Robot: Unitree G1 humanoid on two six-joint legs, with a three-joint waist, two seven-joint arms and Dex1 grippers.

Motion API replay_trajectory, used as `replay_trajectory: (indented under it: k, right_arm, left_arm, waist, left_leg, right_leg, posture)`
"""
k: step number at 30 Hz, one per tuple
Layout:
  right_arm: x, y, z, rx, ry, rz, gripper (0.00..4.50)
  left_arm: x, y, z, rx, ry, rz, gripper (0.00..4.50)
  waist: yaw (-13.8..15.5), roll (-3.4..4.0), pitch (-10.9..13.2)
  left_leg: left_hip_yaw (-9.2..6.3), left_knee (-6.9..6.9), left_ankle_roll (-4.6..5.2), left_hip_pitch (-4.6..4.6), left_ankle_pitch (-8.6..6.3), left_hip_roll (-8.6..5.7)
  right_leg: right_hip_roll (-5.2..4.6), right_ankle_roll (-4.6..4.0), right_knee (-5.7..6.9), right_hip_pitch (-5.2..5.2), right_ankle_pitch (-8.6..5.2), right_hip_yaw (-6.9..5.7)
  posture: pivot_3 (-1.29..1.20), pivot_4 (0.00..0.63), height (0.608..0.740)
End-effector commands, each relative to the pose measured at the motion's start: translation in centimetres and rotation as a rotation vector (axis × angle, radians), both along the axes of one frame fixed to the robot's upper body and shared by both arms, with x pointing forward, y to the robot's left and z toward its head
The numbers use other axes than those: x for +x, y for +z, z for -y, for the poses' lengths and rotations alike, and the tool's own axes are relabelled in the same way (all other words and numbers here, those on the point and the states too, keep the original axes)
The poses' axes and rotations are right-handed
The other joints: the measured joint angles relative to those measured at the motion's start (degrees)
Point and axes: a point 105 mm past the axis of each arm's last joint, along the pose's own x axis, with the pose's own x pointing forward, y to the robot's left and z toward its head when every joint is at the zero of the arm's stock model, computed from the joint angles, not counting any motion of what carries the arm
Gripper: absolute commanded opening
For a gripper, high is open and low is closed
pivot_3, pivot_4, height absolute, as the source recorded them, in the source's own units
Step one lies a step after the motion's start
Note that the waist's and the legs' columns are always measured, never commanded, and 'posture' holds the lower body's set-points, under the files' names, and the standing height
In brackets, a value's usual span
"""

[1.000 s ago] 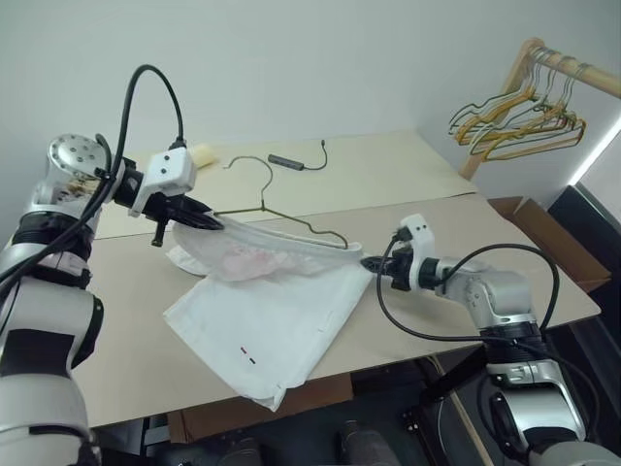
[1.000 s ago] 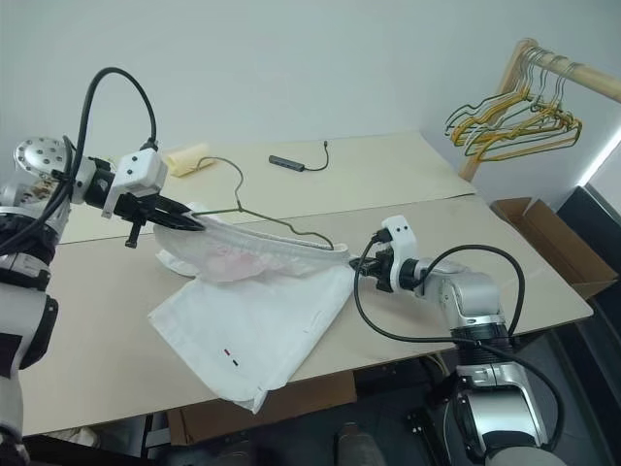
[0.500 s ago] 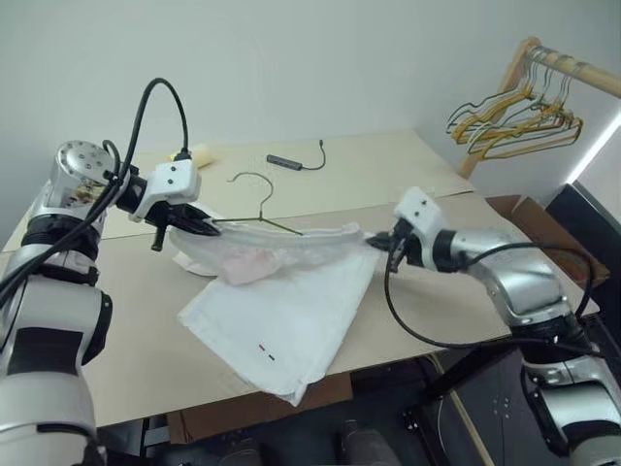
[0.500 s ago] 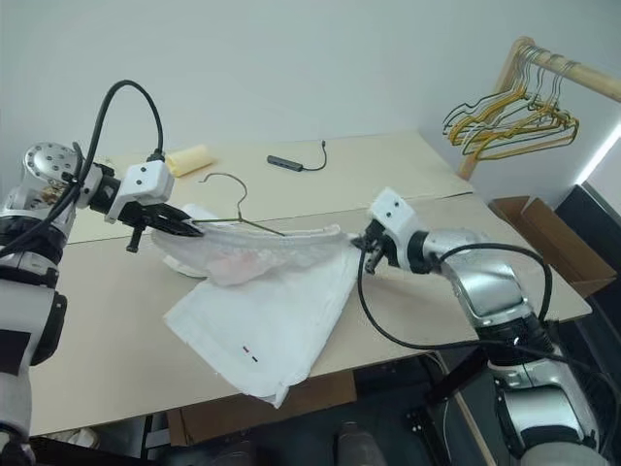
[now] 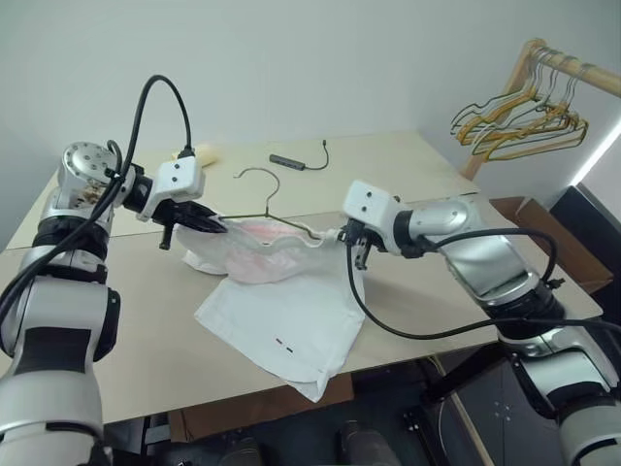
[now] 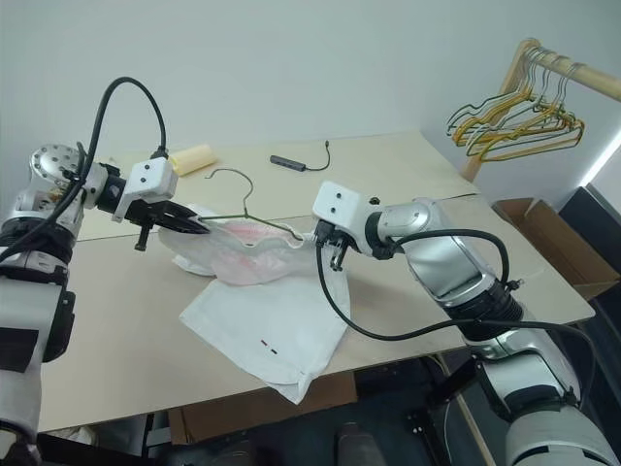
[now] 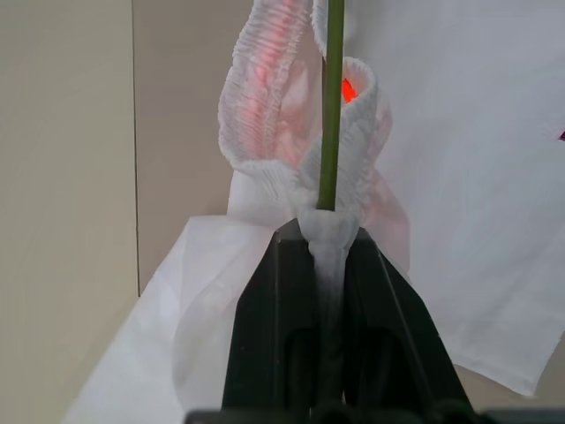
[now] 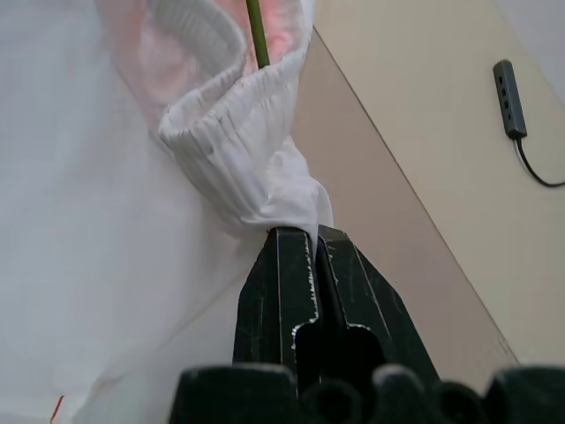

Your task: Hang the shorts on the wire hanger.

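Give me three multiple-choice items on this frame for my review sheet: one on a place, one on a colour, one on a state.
1. Where does the small dark cabled device lie?
A. On the table behind the wire hanger
B. On the shorts
C. On the floor

2. What colour are the hangers on the wooden rack?
A. Red
B. Yellow-gold
C. Black

3. How are the shorts held?
A. Lying flat, untouched
B. By one gripper only
C. By both grippers at the waistband

Answers:
1. A: it lies on the far tabletop, beyond the wire hanger.
2. B: the bunch on the rack looks yellow-gold.
3. C: the left gripper and the right gripper each pinch gathered waistband fabric, with the wire hanger running inside the waistband.
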Motion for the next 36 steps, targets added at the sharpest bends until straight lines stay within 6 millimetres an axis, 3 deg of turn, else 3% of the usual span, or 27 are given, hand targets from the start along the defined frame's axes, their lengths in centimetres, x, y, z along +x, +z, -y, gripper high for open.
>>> replay_trajectory:
  k: [1, 4, 7, 17, 18, 20, 25, 32, 36]
  right_arm:
    - [0.3, 2.7, -0.5, 0.063, -0.015, 0.044, 0.03]
    - [-0.1, 4.3, -1.3, 0.174, -0.015, -0.032, 0.03]
    - [0.0, 4.6, -1.2, 0.213, -0.039, -0.081, 0.03]
    - [0.2, 2.3, -0.9, 0.096, -0.02, 0.0, 0.03]
    - [0.3, 2.2, -0.8, 0.1, -0.022, -0.006, 0.49]
    - [0.2, 2.2, -0.7, 0.092, -0.003, 0.004, 0.94]
    - [-0.4, 2.2, -0.7, 0.07, 0.076, 0.04, 2.65]
    - [-1.0, 3.0, 0.5, 0.075, 0.161, 0.028, 2.65]
    - [-0.4, 2.5, 0.6, 0.078, 0.153, 0.023, 2.65]
  left_arm:
    - [0.0, 1.2, 0.4, -0.03, -0.022, 0.048, 0.05]
    - [-0.1, 0.4, 0.5, 0.003, -0.035, 0.038, 0.05]
    - [0.0, 0.5, 1.3, -0.039, -0.047, 0.034, 0.05]
    - [-0.2, 2.1, 2.0, -0.117, -0.063, 0.061, 0.05]
    - [-0.2, 2.0, 1.9, -0.116, -0.061, 0.059, 0.05]
    - [-0.2, 1.8, 1.8, -0.108, -0.059, 0.053, 0.05]
    - [-0.3, 0.9, 1.4, -0.068, -0.055, 0.038, 0.05]
    - [-0.4, 0.7, 1.3, -0.059, -0.057, 0.039, 0.05]
    - [-0.5, 1.0, 1.7, -0.078, -0.074, 0.044, 0.05]
  waist:
    - [-0.2, 0.0, 0.0]
    - [-0.1, 0.0, 0.0]
    - [0.1, -0.01, 0.0]
    - [-0.3, -0.01, 0.0]
    - [-0.3, -0.01, 0.0]
    - [-0.3, -0.01, 0.0]
    - [-0.2, -0.01, 0.0]
    - [-0.1, -0.01, 0.0]
    - [-0.2, -0.01, 0.0]
  left_leg:
    - [0.0, 0.0, 0.0, 0.0, 0.0, 0.0]
    - [-0.01, 0.0, 0.0, 0.0, 0.0, 0.0]
    - [-0.02, 0.0, 0.0, 0.0, 0.0, 0.0]
    - [-0.03, 0.01, 0.0, -0.02, 0.0, 0.0]
    - [-0.03, 0.01, 0.0, -0.01, 0.0, 0.0]
    - [-0.03, 0.0, 0.0, 0.01, 0.0, 0.0]
    - [-0.03, 0.0, 0.0, 0.0, 0.0, 0.0]
    - [-0.03, 0.01, 0.0, 0.0, 0.0, 0.0]
    - [-0.02, 0.01, 0.0, 0.01, 0.0, 0.0]
  right_leg:
    - [0.0, 0.0, 0.0, 0.0, 0.0, 0.0]
    - [0.0, 0.0, 0.0, 0.0, 0.01, 0.01]
    - [0.0, -0.01, 0.01, 0.01, 0.01, -0.01]
    - [-0.01, 0.0, 0.01, 0.0, 0.0, -0.03]
    - [0.0, -0.01, 0.02, 0.0, 0.01, -0.02]
    - [0.01, -0.01, 0.03, 0.0, 0.01, -0.01]
    - [0.0, 0.0, 0.0, 0.0, 0.0, -0.01]
    - [0.0, 0.0, 0.0, 0.02, 0.0, -0.02]
    - [0.0, 0.0, 0.0, 0.02, 0.0, -0.02]
  posture:
    - [-0.09, 0.0, 0.74]
    - [-0.09, 0.0, 0.74]
    - [-0.1, 0.0, 0.74]
    - [-0.1, 0.0, 0.74]
    - [-0.1, 0.0, 0.74]
    - [-0.1, 0.0, 0.74]
    - [-0.1, 0.0, 0.74]
    - [-0.1, 0.0, 0.74]
    - [-0.1, 0.0, 0.74]
